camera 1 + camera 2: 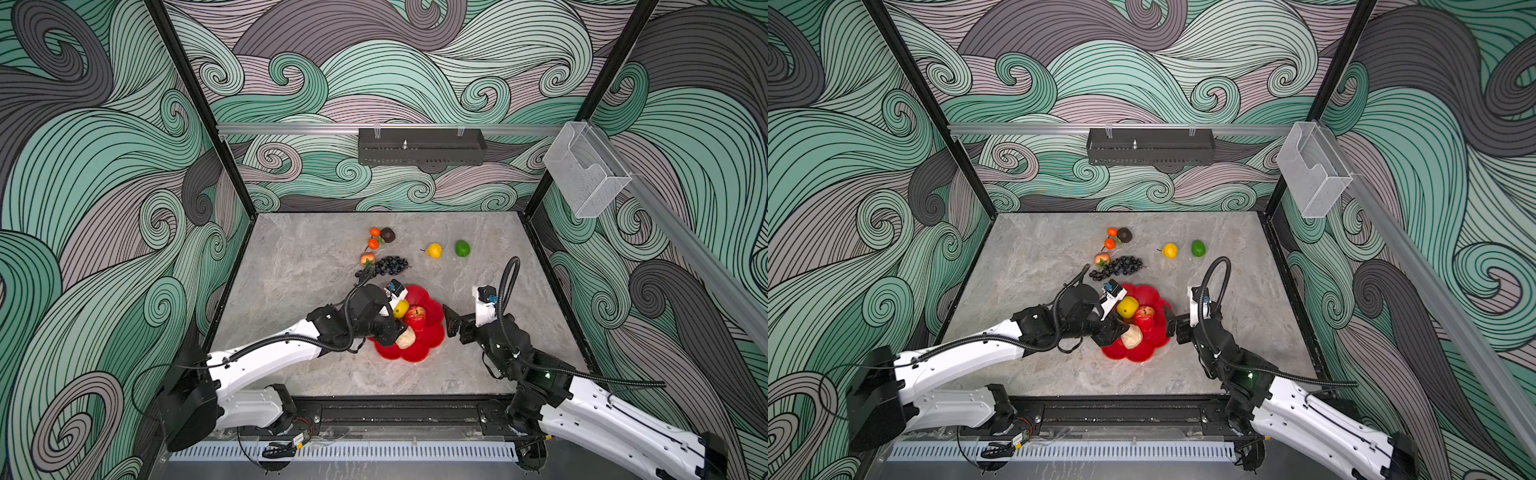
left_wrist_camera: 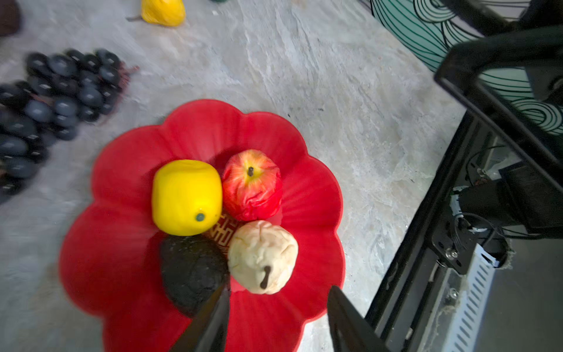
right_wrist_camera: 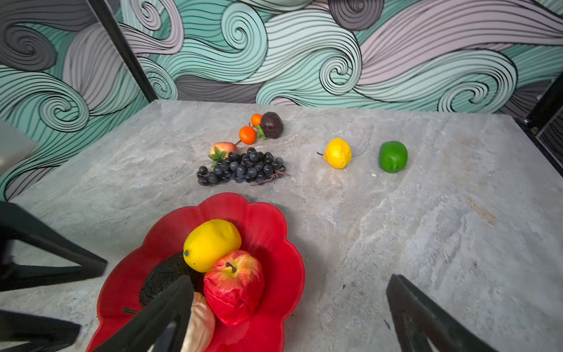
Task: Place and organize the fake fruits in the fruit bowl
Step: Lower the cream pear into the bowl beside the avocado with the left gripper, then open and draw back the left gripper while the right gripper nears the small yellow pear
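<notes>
Left fingers [image 2: 210, 323] and right fingers [image 3: 164, 311] gape empty at fruit bowl [image 2: 122, 189]; gold emblem [image 2: 224, 234] unreadable.

left arm [image 1: 266, 353] stretched forward, jaws parted and empty, right arm [image 1: 602, 419] bent, jaws spread wide

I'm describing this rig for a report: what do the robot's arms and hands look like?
The left arm and right arm have white shells with black joints. A black ribbed cable runs along each. Each wrist has a white mount with a blue plug. The left hand and right hand have plain black tapered fingers.
</notes>
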